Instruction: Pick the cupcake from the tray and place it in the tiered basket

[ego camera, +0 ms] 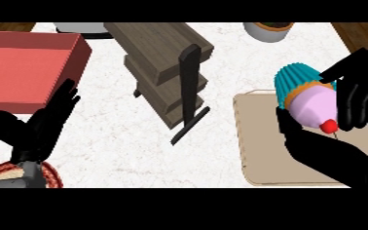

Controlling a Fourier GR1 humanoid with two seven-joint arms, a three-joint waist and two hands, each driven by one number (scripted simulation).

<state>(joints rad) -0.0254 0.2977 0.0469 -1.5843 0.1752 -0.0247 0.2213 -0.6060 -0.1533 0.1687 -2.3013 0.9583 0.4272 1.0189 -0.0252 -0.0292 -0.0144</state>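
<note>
From my seat, the left hand showed at the view's left edge, fingers straight and spread, holding nothing, resting over the white speckled table. Behind it sat a red box, and below it, at the lower left corner, part of a round plate with a dark red rim peeked out (mostly hidden by my forearm). Near the middle stood the tiered basket, a stack of grey-brown wooden shelves with a black upright post, seen steeply from above. Further right, along the top edge, I saw a grey bowl-like pot, only partly in view. At the right lay the beige tray. Over its far right part my right hand had its fingers and thumb curled round the cupcake, which was tilted on its side: teal wrapper upward, pink frosting and red cherry pointing down. It seemed lifted off the tray, though I could not tell for certain.
</note>
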